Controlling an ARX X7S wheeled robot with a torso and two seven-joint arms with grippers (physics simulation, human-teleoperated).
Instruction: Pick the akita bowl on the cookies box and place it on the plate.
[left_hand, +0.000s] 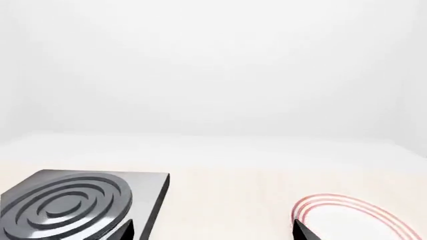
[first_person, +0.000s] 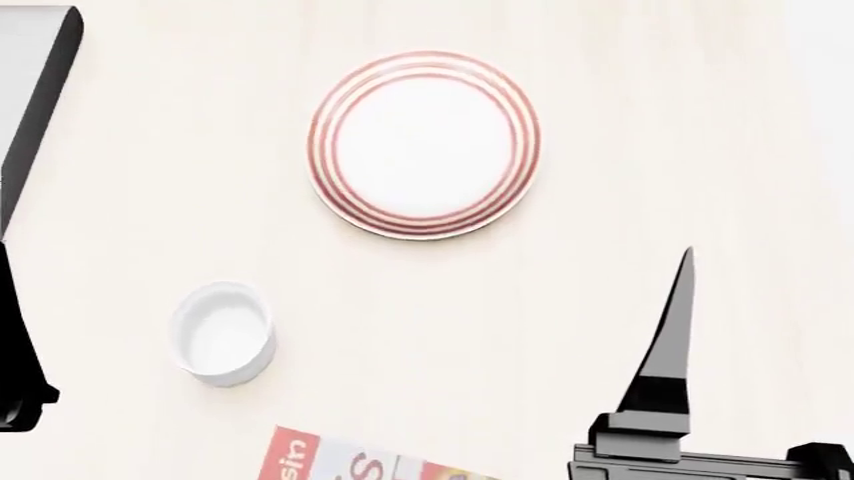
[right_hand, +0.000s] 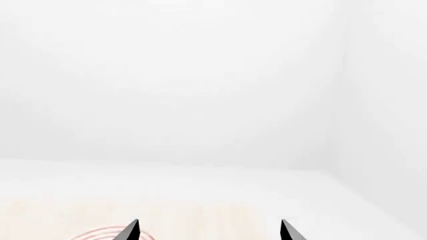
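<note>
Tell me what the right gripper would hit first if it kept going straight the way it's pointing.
Probably nothing soon. The right gripper is open, aimed over bare table to the right of the plate; depth is unclear.

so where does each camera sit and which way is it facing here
Head view: on the robot's head, looking down on the table: plate, ramekin, cookies box corner, right gripper finger.
Left wrist view: near the left gripper, low, facing a stove burner.
Right wrist view: low, between spread fingertips, facing the wall.
All three share the plate.
</note>
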